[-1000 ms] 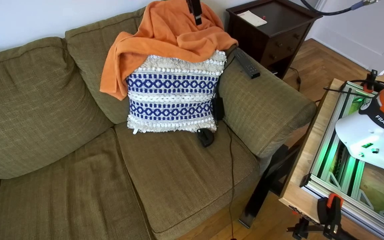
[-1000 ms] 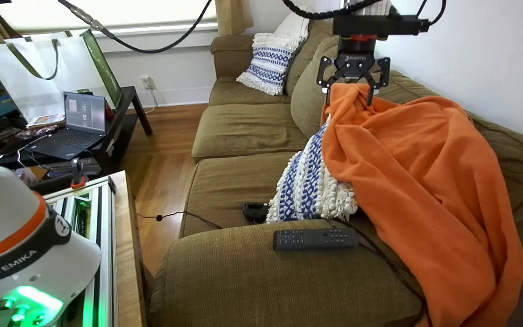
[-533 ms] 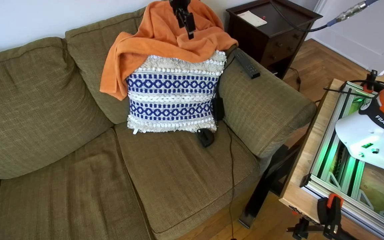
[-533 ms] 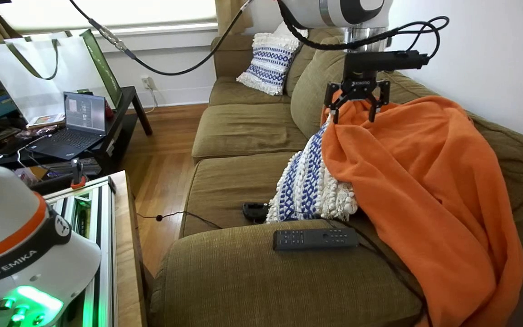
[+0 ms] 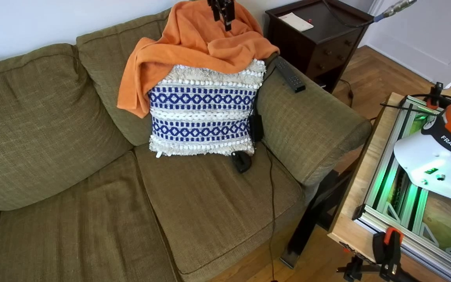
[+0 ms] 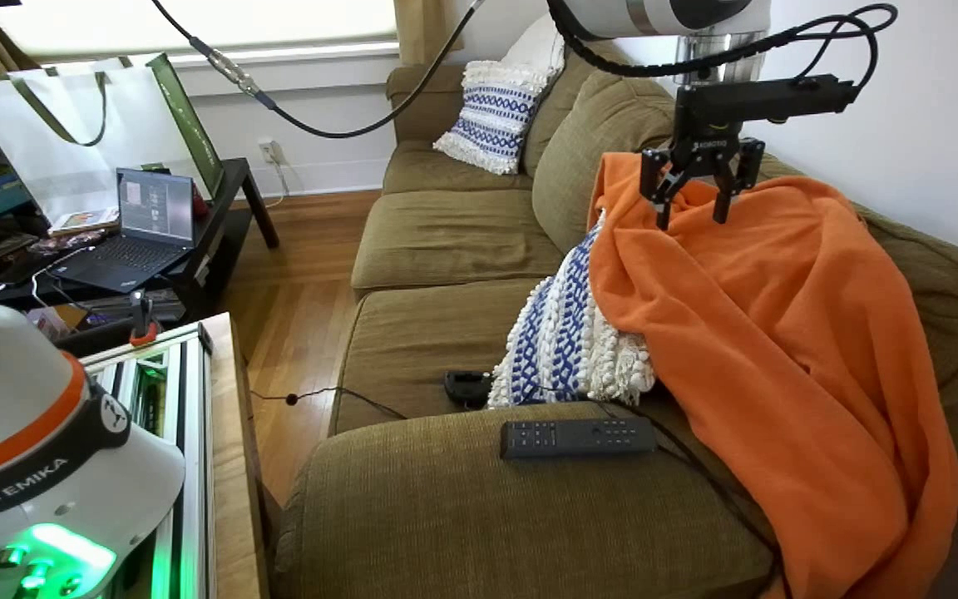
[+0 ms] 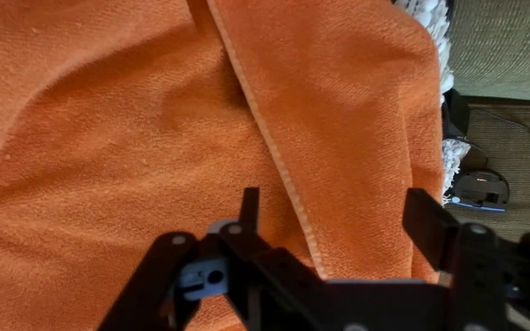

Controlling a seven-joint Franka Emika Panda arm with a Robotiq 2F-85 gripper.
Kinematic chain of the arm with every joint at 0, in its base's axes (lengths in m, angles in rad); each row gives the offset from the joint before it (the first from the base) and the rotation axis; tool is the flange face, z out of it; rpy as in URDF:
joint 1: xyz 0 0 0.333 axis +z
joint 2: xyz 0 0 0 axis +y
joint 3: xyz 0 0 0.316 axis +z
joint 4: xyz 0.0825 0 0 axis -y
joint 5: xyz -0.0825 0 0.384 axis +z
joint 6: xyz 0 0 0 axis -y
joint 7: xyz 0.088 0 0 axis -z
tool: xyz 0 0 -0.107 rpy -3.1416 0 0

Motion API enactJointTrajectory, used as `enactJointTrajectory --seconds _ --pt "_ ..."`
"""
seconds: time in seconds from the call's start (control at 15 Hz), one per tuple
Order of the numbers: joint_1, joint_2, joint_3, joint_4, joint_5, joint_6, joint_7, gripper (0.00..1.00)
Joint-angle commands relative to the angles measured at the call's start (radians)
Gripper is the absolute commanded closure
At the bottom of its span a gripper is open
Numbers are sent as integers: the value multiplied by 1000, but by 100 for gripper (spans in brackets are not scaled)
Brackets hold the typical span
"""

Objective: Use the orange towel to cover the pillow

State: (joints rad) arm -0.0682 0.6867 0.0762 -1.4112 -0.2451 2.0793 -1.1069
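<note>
The orange towel (image 5: 194,35) drapes over the sofa's back corner and the top of the pillow (image 5: 202,111). The pillow's blue-banded front is bare in an exterior view. In an exterior view the towel (image 6: 787,333) hangs down over the back of the armrest, and the pillow (image 6: 562,333) leans under its edge. My gripper (image 6: 693,215) is over the towel with its fingers apart and nothing between them. In the wrist view the gripper (image 7: 334,200) is open above a hemmed fold of the towel (image 7: 131,138). The pillow's white fringe (image 7: 451,158) shows past the towel's edge.
A black remote (image 6: 577,438) lies on the sofa armrest (image 5: 315,125). A black device (image 5: 241,161) with a cable lies at the pillow's bottom corner. A dark side table (image 5: 323,23) stands behind the armrest. Another patterned pillow (image 6: 496,116) sits at the sofa's far end.
My gripper has come down toward the towel, then shifted toward the wall and turned somewhat. The towel and pillow have not visibly moved.
</note>
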Motion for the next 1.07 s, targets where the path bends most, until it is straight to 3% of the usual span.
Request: enactJointTrajectory --seconds 0.0,0.4,0.67,0.8,1.0 --pt "-26 16 7 17 42 -26 -65 23" --pt "-44 31 25 14 118 -34 -144 26" --pt "-44 51 25 13 154 -10 -179 36" --pt "-47 62 26 13 163 5 -196 31" --pt "-48 74 27 12 170 28 -220 33"
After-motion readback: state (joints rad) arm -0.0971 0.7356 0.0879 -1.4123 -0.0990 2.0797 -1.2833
